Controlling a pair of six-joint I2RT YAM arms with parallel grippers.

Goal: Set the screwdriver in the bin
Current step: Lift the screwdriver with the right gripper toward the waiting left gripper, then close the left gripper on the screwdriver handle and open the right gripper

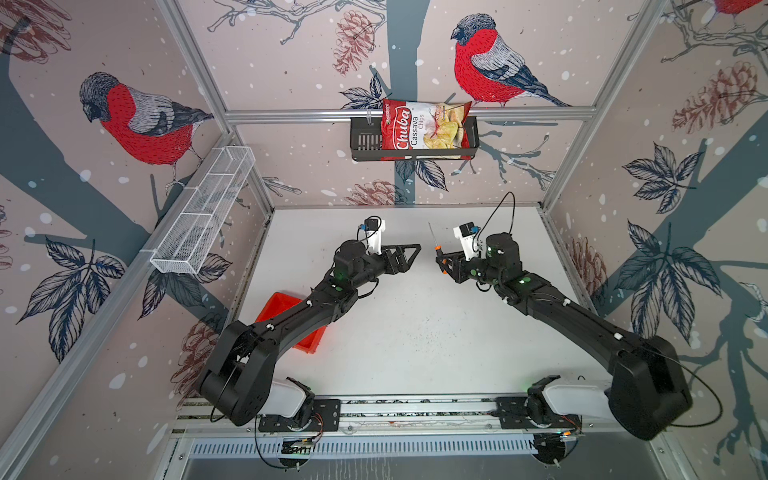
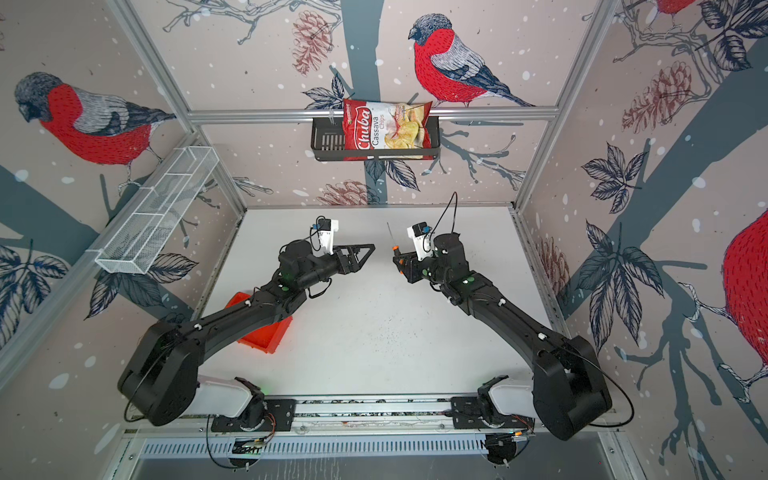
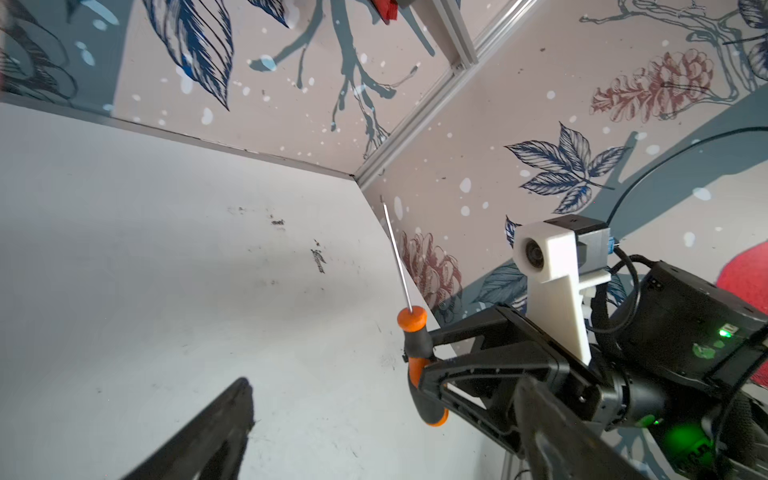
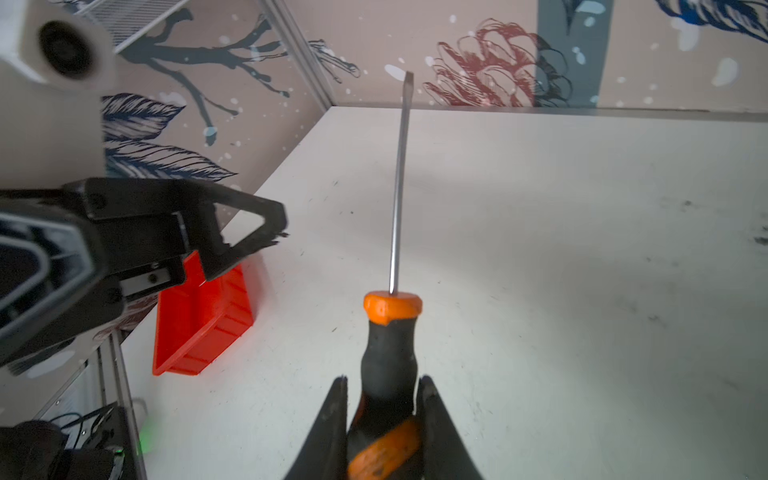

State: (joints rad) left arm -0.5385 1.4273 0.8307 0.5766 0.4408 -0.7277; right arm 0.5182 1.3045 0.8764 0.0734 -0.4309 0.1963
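My right gripper [image 1: 443, 261] is shut on the black-and-orange handle of the screwdriver [image 1: 438, 249], held above the middle back of the table. Its thin silver shaft points toward the back wall. In the right wrist view the handle [image 4: 390, 353] sits squeezed between the two fingers [image 4: 428, 399]. My left gripper [image 1: 413, 251] stands open just left of the screwdriver, facing it, with nothing between its fingers [image 3: 235, 405]. In the left wrist view the screwdriver [image 3: 415, 332] lies close to one finger. The red-orange bin [image 1: 309, 345] rests on the table at the front left, partly hidden under the left arm.
A black slotted basket [image 1: 363, 143] on the back wall holds a red chips bag [image 1: 424, 129]. A long white wire basket [image 1: 203, 212] hangs on the left wall. Patterned walls close the table on three sides.
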